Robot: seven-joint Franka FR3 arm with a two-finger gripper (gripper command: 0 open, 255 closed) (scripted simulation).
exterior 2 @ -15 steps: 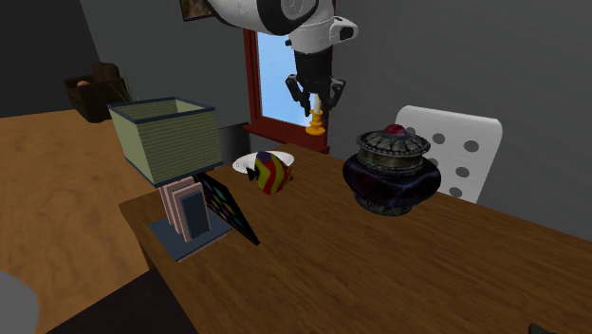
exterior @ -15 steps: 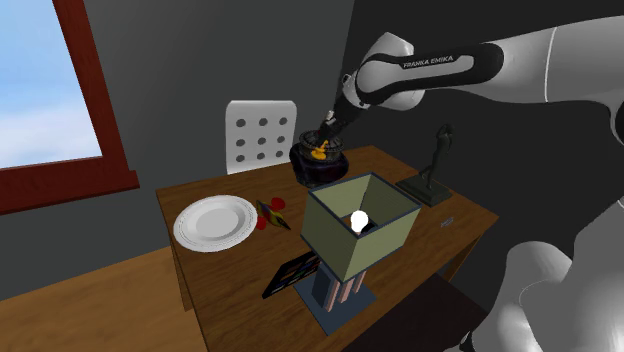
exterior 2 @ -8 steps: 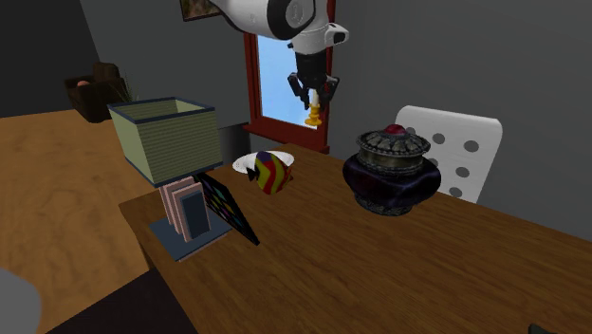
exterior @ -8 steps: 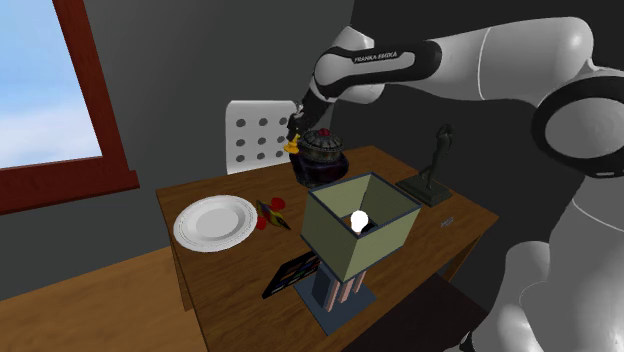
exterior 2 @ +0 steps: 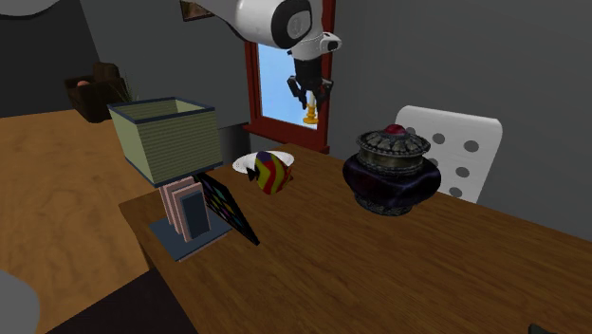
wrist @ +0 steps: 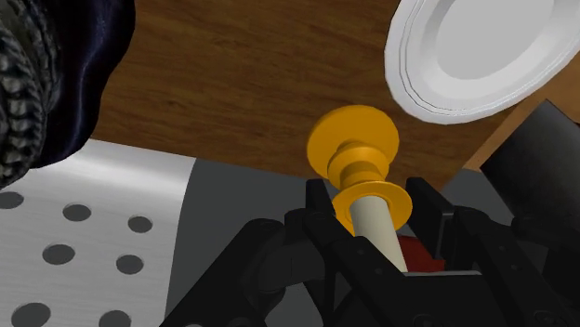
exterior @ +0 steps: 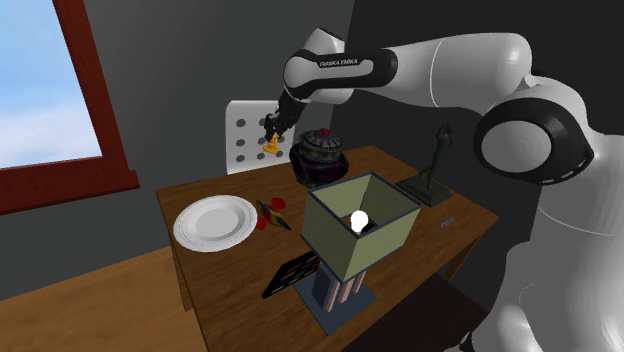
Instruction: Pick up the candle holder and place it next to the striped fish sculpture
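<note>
Above table (exterior: 230, 270), clamped with gripper (wrist: 370, 209) on yellow rim of candle holder (wrist: 356, 153); judged light, stiff, slippery; best held mid-stem

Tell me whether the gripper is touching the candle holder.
Touching. In the wrist view the gripper has its fingers pressed against both sides of the candle holder, on its yellow rim.

I record dark grey walls (exterior: 190, 60), a red-framed window (exterior: 40, 80) showing blue sky, a wooden table (exterior: 230, 270), a white perforated chair (exterior: 250, 135) behind it, wooden floor (exterior 2: 57, 180).
</note>
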